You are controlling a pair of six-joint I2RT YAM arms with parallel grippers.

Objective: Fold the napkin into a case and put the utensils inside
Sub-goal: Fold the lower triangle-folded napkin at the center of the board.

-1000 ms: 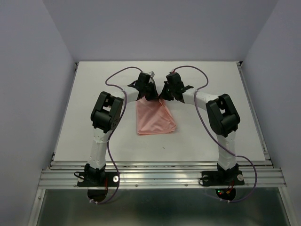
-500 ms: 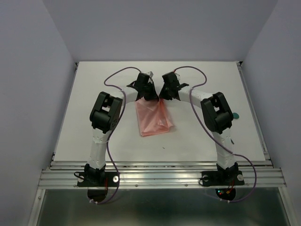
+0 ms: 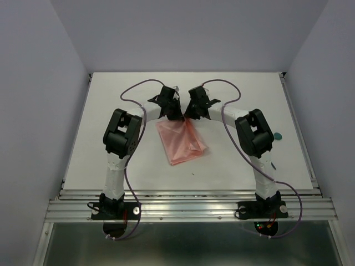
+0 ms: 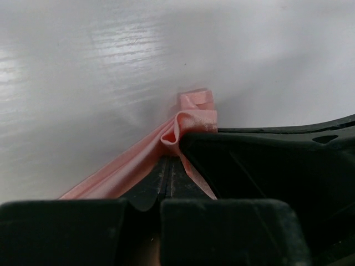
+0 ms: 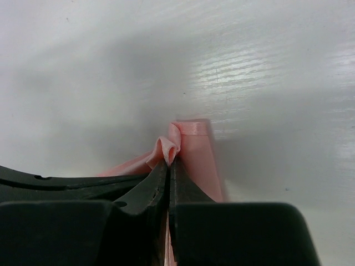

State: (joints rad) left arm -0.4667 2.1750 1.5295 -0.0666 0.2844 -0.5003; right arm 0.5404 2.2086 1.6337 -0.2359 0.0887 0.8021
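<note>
Left gripper (image 4: 170, 158): jaws clamped tight on a puckered corner of the napkin (image 3: 183, 143), a small fold of pink cloth standing proud of the tips. Right gripper (image 5: 168, 166): likewise pinched on a bunched corner, jaws with no gap showing. The two grippers sit tip to tip at the far middle of the table (image 3: 111, 100), and each wrist view shows the other's black finger close beside its own. Napkin: one salmon sheet, already doubled, held by its far edge and trailing toward the arm bases, lying slantwise with the near end swung to the right. Utensil (image 3: 277, 134): one teal spot visible just right of the right elbow (image 3: 256, 133), well apart from the cloth; any others are not seen. Step in hand, by judgement: the folding, with two held corners drawn together to narrow the cloth toward a strip; no case is formed yet and nothing is loaded. Next move likely calls for laying the gathered edge down flat with layers aligned, then letting go without dragging the thin cloth askew. Change from a second ago: grippers have closed in on each other, the napkin is narrower at its far edge and more tilted, and the right elbow has shifted left, uncovering the teal utensil.
</note>
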